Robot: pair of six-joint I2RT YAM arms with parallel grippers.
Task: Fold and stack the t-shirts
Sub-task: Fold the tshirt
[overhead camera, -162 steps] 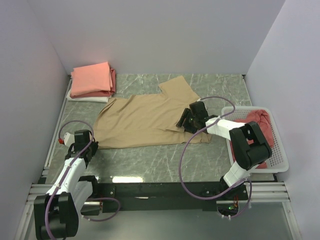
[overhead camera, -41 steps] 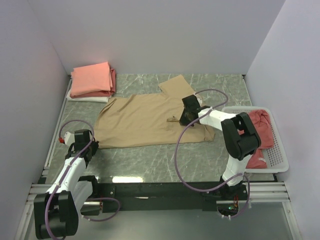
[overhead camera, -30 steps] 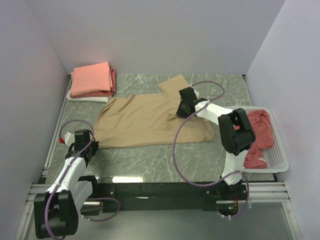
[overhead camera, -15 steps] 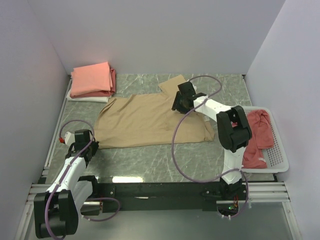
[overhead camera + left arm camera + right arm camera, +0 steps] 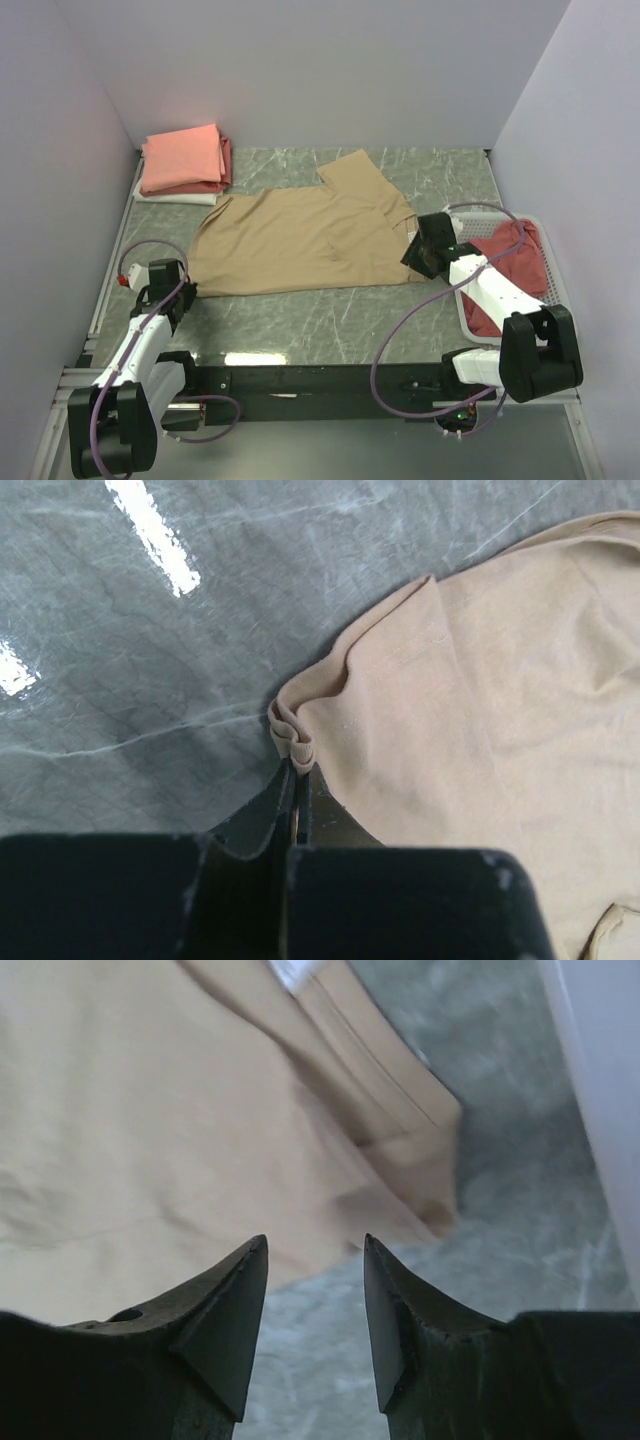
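Tan t-shirt point(image 5: 300, 240) lies spread mid-frame on the tabletop point(image 5: 330, 320). My left hand point(image 5: 296, 770) is closed on a small bunched bit of its lower-left hem. It is a thin bite and may slip under a hard pull.

My right hand point(image 5: 315, 1245) is open and holds nothing, over the shirt's lower-right corner. The cloth there looks doubled under, though it is blurred.

Basket point(image 5: 553, 280) sits just beside it at right — a wide swing could knock the rim.

Free room: the bare strip along the bottom. Folded stack point(image 5: 183, 160) crowds the upper left.

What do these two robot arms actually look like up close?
The left arm and right arm have white links and bulky black joints. A looping purple cable trails from each. The fingers are black tapering wedges.
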